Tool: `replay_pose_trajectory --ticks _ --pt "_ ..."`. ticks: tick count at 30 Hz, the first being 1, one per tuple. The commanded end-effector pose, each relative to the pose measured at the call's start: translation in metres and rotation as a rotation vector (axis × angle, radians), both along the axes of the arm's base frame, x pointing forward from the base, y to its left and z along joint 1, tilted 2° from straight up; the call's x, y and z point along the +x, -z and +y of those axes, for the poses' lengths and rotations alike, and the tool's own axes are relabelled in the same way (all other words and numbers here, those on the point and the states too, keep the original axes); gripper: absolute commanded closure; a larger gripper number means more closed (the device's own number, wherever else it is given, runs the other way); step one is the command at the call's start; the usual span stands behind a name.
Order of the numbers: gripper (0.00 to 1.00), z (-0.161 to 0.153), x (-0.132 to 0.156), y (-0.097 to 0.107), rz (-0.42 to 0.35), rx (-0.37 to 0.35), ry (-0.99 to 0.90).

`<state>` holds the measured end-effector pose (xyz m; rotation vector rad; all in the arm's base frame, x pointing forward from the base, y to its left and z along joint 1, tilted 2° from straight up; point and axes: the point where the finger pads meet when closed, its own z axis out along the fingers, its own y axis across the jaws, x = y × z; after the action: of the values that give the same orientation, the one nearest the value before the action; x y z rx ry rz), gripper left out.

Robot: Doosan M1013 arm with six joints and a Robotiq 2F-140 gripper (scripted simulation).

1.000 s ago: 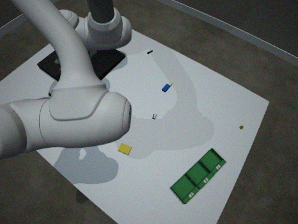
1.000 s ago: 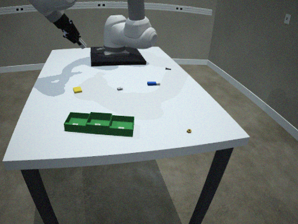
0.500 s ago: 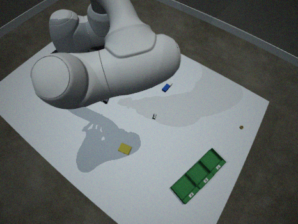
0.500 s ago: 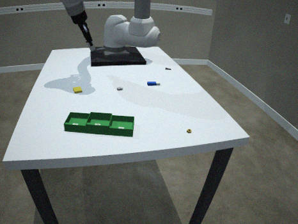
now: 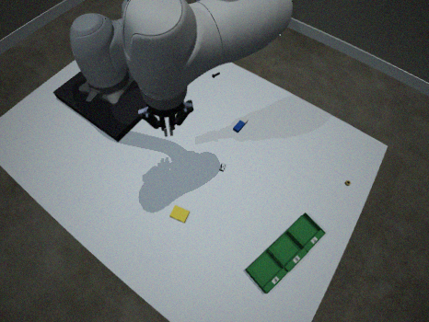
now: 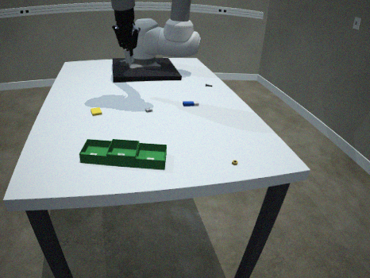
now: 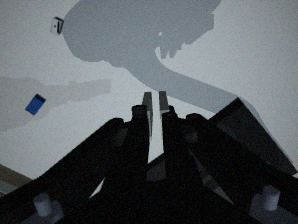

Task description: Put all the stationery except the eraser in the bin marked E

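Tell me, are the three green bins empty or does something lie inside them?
Empty. The three green bins show only bare green floors in the top and exterior views; all small items lie outside on the white table.

My arm [image 5: 161, 41] wears smooth pale-grey shells with a soft satin sheen, and my end effector [image 5: 168, 130] looks like matt black metal or plastic, with paler grey pads [image 7: 163, 102]. The surface [image 6: 206, 135] is plain matt white on dark matt legs [image 6: 262, 234]. The bins [image 6: 123, 153] look like smooth green plastic, and the floor [image 6: 337, 222] is rough, carpet-like brown.
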<state>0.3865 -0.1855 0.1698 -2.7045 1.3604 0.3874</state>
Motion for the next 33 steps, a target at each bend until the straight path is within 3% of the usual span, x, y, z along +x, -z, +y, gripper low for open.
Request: replay_pose_trajectory --ticks 1,7,17,29,33 --pt "0.85 0.016 0.013 -0.004 -0.061 -0.021 -0.143" --pt "0.85 0.034 0.026 -0.009 -0.121 -0.044 -0.295" --pt "0.85 0.092 0.060 -0.028 -0.273 -0.110 -0.715" --pt "0.85 0.092 0.060 -0.028 -0.277 -0.112 -0.725" --pt "0.85 0.070 0.084 -0.020 -0.260 -0.132 -0.530"
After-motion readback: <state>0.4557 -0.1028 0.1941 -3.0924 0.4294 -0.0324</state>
